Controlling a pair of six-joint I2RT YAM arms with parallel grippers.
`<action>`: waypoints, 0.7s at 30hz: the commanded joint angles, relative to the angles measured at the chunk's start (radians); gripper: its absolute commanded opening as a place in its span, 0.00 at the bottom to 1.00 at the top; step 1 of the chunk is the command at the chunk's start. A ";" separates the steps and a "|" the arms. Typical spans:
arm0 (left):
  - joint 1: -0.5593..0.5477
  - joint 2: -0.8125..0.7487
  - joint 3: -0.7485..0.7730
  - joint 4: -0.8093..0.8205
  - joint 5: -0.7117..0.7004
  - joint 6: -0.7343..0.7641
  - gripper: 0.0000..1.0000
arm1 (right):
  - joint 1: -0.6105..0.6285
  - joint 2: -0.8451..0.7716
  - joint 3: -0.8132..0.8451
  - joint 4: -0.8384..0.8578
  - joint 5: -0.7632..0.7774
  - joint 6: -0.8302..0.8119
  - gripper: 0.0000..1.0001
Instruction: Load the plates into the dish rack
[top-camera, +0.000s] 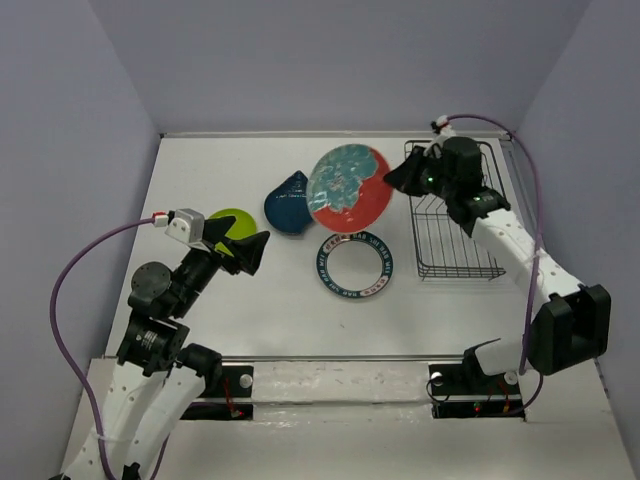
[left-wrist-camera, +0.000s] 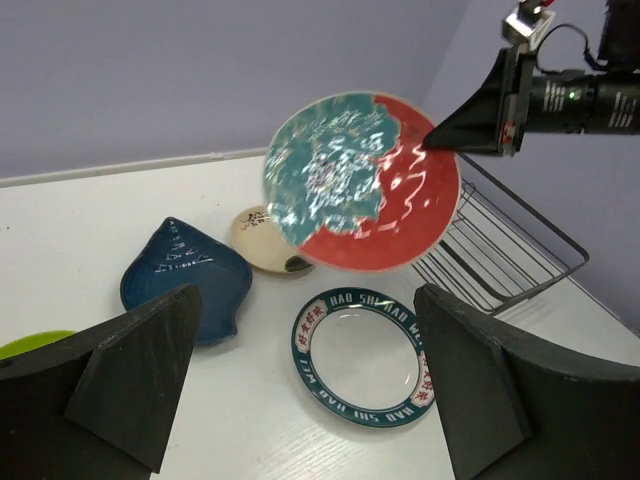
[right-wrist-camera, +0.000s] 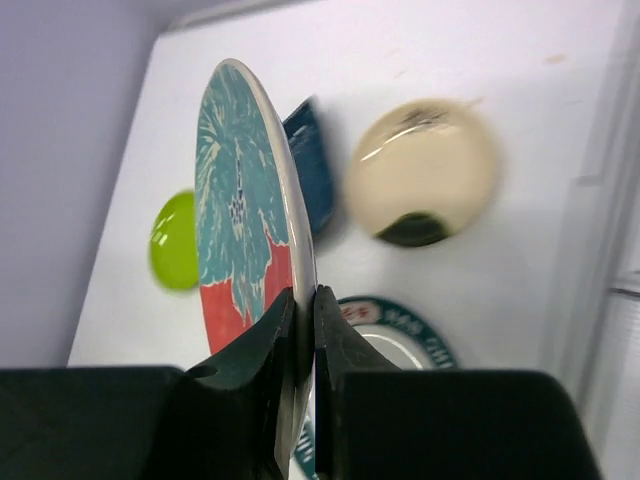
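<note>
My right gripper (top-camera: 400, 176) is shut on the rim of the red-and-teal floral plate (top-camera: 349, 188) and holds it tilted above the table, left of the black wire dish rack (top-camera: 455, 215). In the right wrist view the fingers (right-wrist-camera: 303, 315) pinch the plate (right-wrist-camera: 240, 210) edge-on. My left gripper (top-camera: 252, 250) is open and empty over the table. The white plate with navy rim (top-camera: 356, 265) lies flat at centre. The dark teal teardrop plate (top-camera: 286, 203) and lime-green plate (top-camera: 229, 223) lie to the left. The small cream plate (left-wrist-camera: 262, 237) shows behind the floral plate.
Grey walls enclose the table on three sides. The rack stands at the back right, close to the right wall, with no plates in it. A purple cable runs from each arm.
</note>
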 joint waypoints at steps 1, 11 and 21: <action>-0.027 -0.022 0.040 0.045 -0.004 0.005 0.99 | -0.185 -0.109 0.174 -0.050 0.173 -0.040 0.07; -0.164 -0.058 0.046 0.034 -0.027 0.020 0.99 | -0.393 -0.028 0.468 -0.144 0.643 -0.301 0.07; -0.270 -0.093 0.051 0.014 -0.093 0.040 0.99 | -0.413 0.139 0.697 -0.118 0.747 -0.739 0.07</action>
